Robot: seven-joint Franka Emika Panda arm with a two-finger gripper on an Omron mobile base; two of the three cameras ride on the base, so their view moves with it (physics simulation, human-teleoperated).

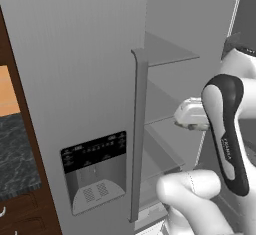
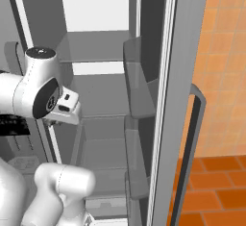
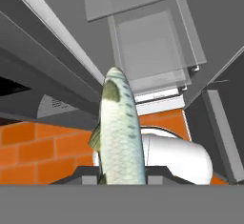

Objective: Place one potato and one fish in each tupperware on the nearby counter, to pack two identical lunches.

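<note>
In the hand view a fish [image 3: 119, 132] stands up from the bottom edge, scaly and pale silver-green, its length running away from the camera. It sits clamped in the gripper [image 3: 121, 176], whose dark finger tips [image 3: 86, 175] are only just visible on either side of the fish's lower part. Behind the fish that view looks along clear fridge shelves [image 3: 152, 46] and down to an orange brick-patterned floor [image 3: 43, 151].

The two base views show the setting that the hand camera cannot. In the left base view the arm [image 1: 227, 129] reaches into an open fridge [image 1: 170, 99], beside the closed grey door [image 1: 75, 79] with its long upright handle [image 1: 138, 134] and a water dispenser panel [image 1: 95, 171]. At the far left edge a strip of dark marbled counter [image 1: 17, 154] lies over brown wood drawers [image 1: 22, 214]. The white wrist [image 1: 192, 115] hangs between two shelves, though the fingers and the fish are hard to make out there, likely hidden by the arm itself.

The right base view looks at the fridge from the other side: the open door [image 2: 166, 100] stands edge-on with its door bins [image 2: 139, 81] facing inward, and the orange tiled wall [image 2: 223, 66] lies beyond it. There the wrist [image 2: 65, 107] hangs in front of the middle shelf [image 2: 103, 95].
</note>
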